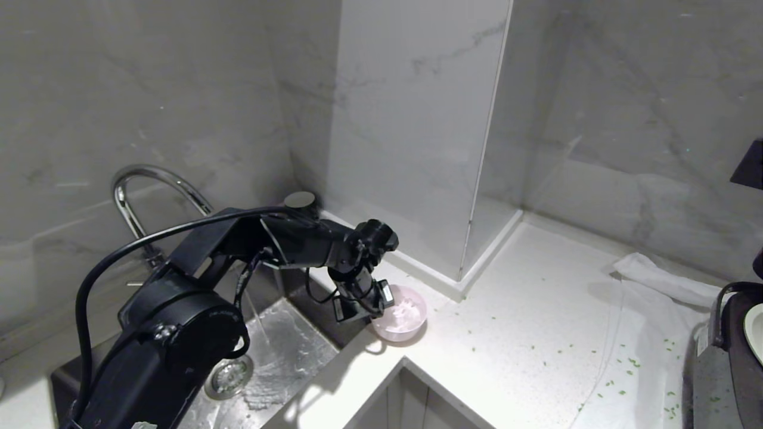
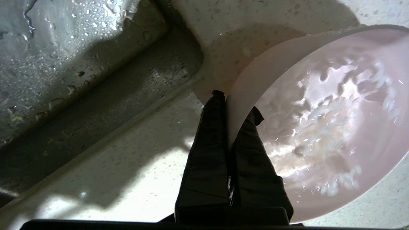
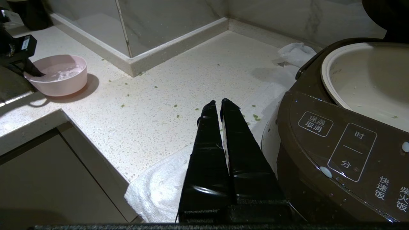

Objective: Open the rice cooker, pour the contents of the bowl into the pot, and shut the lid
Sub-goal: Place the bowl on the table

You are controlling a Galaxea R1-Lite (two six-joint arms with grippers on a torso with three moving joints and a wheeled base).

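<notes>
The pale pink bowl (image 1: 406, 314) (image 3: 60, 75) rests on the white counter beside the sink, with wet whitish contents inside (image 2: 326, 115). My left gripper (image 1: 381, 305) (image 2: 236, 103) is shut on the bowl's near rim, one finger inside and one outside. Far right, the brown rice cooker (image 3: 335, 143) (image 1: 742, 369) stands with its lid (image 3: 385, 14) raised. Its cream pot (image 3: 367, 73) (image 1: 756, 330) is exposed. My right gripper (image 3: 219, 103) hangs shut and empty over the towel beside the cooker's front panel.
A steel sink (image 1: 280, 357) with a curved faucet (image 1: 149, 179) lies left of the bowl. A marble pillar (image 1: 417, 149) juts out behind it. A white towel (image 1: 650, 333) lies under the cooker. Green flecks dot the counter (image 1: 512, 333). A small black cup (image 1: 300, 201) sits at the back.
</notes>
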